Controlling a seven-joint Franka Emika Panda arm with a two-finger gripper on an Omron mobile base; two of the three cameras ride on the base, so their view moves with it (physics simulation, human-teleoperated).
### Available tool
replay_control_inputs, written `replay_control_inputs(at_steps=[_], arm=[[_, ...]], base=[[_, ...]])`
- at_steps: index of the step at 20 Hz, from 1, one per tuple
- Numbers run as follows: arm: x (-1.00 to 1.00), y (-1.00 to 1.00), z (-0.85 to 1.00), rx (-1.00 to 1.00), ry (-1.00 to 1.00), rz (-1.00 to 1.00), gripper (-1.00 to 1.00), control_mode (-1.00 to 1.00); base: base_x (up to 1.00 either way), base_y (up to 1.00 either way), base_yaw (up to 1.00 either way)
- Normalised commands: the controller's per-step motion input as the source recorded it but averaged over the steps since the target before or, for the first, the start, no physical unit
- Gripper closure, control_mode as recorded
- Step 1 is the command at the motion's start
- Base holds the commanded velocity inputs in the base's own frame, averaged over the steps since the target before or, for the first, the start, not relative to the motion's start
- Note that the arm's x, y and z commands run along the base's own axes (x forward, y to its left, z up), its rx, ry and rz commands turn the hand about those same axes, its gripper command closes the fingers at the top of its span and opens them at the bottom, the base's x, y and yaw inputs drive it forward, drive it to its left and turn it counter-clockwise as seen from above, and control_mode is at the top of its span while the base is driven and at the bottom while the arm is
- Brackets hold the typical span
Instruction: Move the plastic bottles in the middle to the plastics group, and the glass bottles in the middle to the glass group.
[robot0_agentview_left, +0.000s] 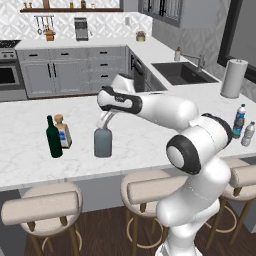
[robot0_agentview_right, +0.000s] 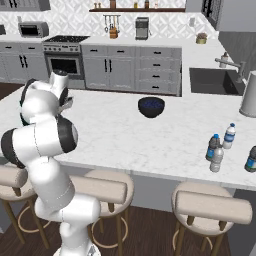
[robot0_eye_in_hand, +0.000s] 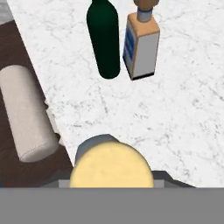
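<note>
Now my gripper (robot0_agentview_left: 104, 125) is clenched on the stopper of the grey bottle (robot0_agentview_left: 103, 142), standing near the worktop's front edge. I'd keep it upright and set it just short of the wine bottle (robot0_agentview_left: 53, 137) and corked bottle (robot0_agentview_left: 62, 131) beyond.

You see glossy white arm (robot0_agentview_left: 165, 112), rounded fat links, dark grey bands at joints. Black ring circles pale disc cap on elbow (robot0_agentview_left: 182, 154). Wrist link carries dark patch, maybe faint lettering; too blurred to read.

Bright even rendered light, soft shadows, slightly pixelated
</note>
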Motion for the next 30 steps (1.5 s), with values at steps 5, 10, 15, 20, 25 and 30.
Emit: replay_control_inputs(at_steps=[5, 10, 15, 20, 25, 30], arm=[[0.26, 0.60, -0.07, 0.00, -0.20, 0.34, 1.00, -1.00], [0.18, 0.64, -0.05, 0.00, -0.14, 0.26, 1.00, -1.00], [0.20, 0.50, -0.21, 0.00, -0.06, 0.17, 1.00, -1.00], [0.29, 0.21, -0.33, 0.00, -0.02, 0.12, 1.00, -1.00], [0.24, 0.02, -0.38, -0.01, 0.00, 0.10, 1.00, -1.00], [0.15, 0.07, -0.37, -0.01, 0.00, 0.07, 1.00, -1.00]], base=[[0.00, 0.00, 0.00], [0.00, 0.00, 0.00], [0.00, 0.00, 0.00], [0.00, 0.00, 0.00], [0.00, 0.00, 0.00], [0.00, 0.00, 0.00]])
